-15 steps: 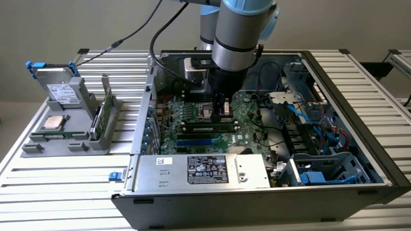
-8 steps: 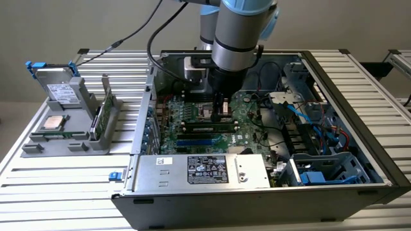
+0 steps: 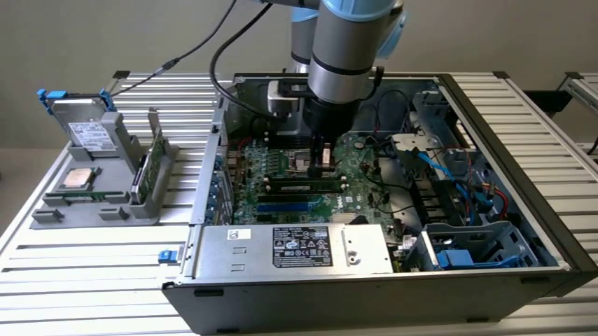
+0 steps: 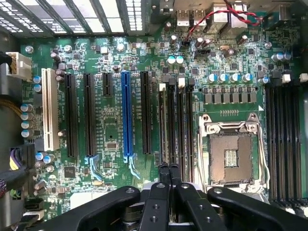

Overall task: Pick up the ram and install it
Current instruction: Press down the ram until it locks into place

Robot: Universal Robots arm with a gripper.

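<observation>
Exterior view, arm: the Universal Robots arm is reaching down into the open computer case (image 3: pixel 523 210) at frame centre, its tool (image 3: pixel 324 155) hanging over the motherboard (image 3: pixel 280 199).
Exterior view, ram: a dark-green ram (image 3: pixel 301 186) is lying along a slot just below the tool, apparently seated.
Exterior view, progress: judging from this, pick-up is done and installation looks nearly or fully complete; whether the latches are closing I cannot tell.
Exterior view, surface: a slatted metal surface (image 3: pixel 94 266) is carrying the case and, at frame left, a grey parts holder (image 3: pixel 94 203) with a processor chip (image 3: pixel 78 178) and a green card (image 3: pixel 147 168).
Wrist view, tool: the tool (image 4: pixel 169 169) at bottom centre is showing its fingertips (image 4: pixel 163 169) pressed together, gripping nothing visible.
Wrist view, ram: the slim ram (image 4: pixel 163 120) is standing edge-on in the memory slots just above the fingertips, beside the empty processor socket (image 4: pixel 231 154).
</observation>
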